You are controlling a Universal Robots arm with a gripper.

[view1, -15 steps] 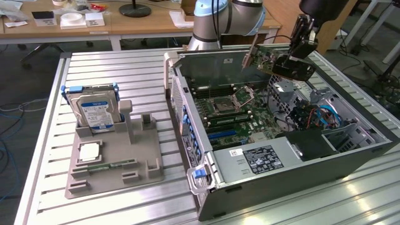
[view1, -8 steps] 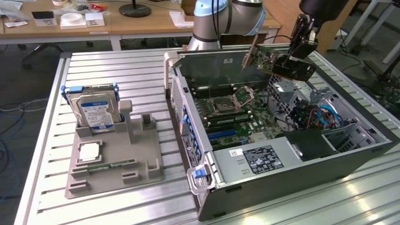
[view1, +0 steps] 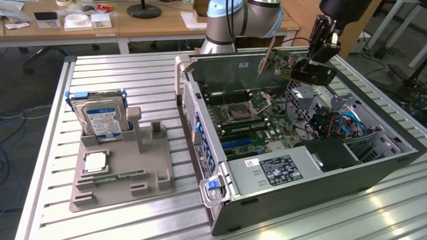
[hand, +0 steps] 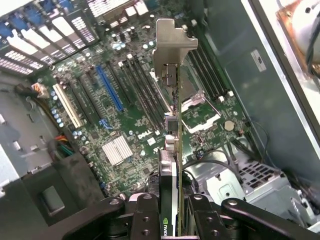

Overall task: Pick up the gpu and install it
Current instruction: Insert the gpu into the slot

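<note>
The gpu (view1: 283,60) is held clamped in the end effector (view1: 301,69), upper right of the exterior view. It is seemingly tilted, so the blue slot (hand: 110,89) could be missed.

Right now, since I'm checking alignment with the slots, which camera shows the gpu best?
The wrist view: the gpu appears close and edge-on, clamped in the jaws, its bracket over the motherboard. The exterior view shows it small and tilted, held above the open computer case.
</note>
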